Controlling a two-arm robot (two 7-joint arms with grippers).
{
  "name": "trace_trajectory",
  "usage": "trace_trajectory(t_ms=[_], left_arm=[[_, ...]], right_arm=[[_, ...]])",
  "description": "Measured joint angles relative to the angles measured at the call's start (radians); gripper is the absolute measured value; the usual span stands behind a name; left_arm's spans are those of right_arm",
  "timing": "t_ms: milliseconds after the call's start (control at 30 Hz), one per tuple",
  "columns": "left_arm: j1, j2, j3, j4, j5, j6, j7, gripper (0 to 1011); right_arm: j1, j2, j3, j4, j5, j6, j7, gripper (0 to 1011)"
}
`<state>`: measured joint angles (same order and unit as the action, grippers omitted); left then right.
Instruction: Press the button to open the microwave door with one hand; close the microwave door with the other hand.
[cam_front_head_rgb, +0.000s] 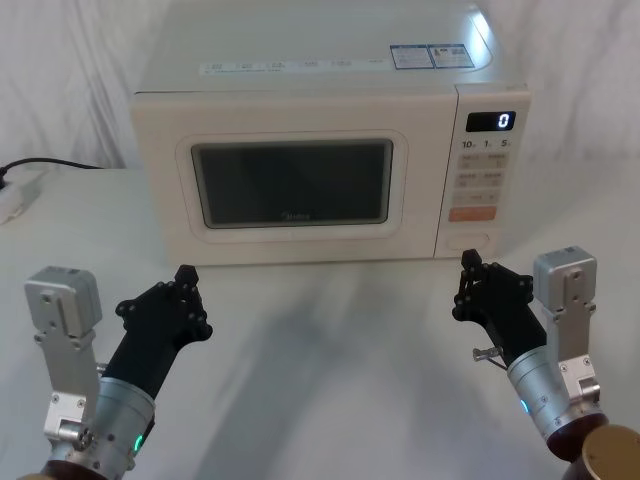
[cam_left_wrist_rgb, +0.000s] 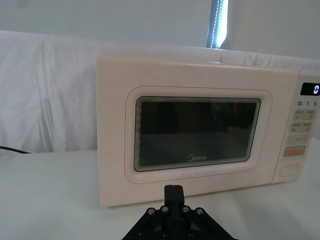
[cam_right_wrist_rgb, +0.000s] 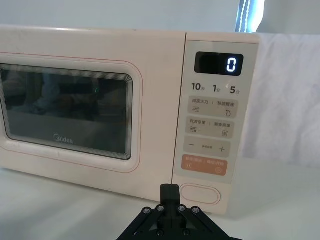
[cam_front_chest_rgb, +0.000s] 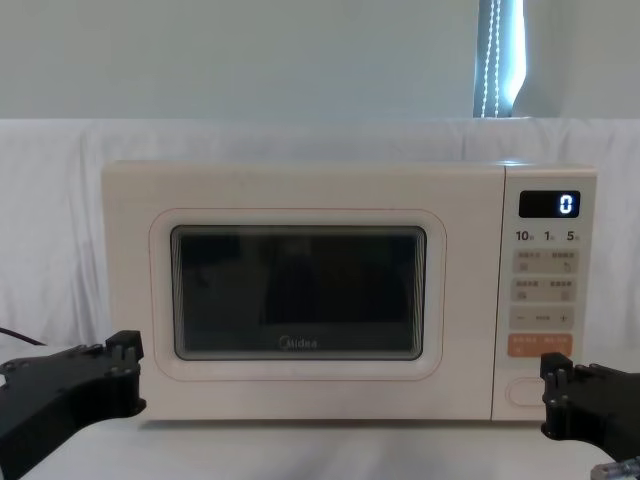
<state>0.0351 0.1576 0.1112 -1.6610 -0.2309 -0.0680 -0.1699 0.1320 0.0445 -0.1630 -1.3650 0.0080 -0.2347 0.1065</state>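
The cream microwave stands at the back of the table with its door (cam_front_head_rgb: 295, 185) (cam_left_wrist_rgb: 197, 132) (cam_right_wrist_rgb: 70, 110) (cam_front_chest_rgb: 297, 290) closed flush. The cream oblong button (cam_front_head_rgb: 468, 241) (cam_right_wrist_rgb: 200, 194) (cam_front_chest_rgb: 522, 392) (cam_left_wrist_rgb: 289, 170) sits at the bottom of the control strip. My right gripper (cam_front_head_rgb: 470, 262) (cam_right_wrist_rgb: 169, 191) (cam_front_chest_rgb: 553, 370) hovers shut just in front of the button, a little short of it and empty. Shut and empty too, my left gripper (cam_front_head_rgb: 185, 275) (cam_left_wrist_rgb: 173, 192) (cam_front_chest_rgb: 125, 350) is low before the door's lower left corner, not touching it.
The display (cam_front_head_rgb: 492, 121) reads 0, and an orange key (cam_front_head_rgb: 472, 213) lies just above the button. A white power strip with a black cable (cam_front_head_rgb: 20, 190) rests at the table's left. White cloth covers the table (cam_front_head_rgb: 330, 340) and hangs behind.
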Motion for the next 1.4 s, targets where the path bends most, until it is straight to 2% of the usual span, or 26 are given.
trace_trajectory(t_ms=[1400], left_arm=[[-0.001,0.0,0.0,0.001,-0.002,-0.002,-0.001,0]], right_arm=[[0.0,0.0,0.0,0.0,0.0,0.0,0.0,0]])
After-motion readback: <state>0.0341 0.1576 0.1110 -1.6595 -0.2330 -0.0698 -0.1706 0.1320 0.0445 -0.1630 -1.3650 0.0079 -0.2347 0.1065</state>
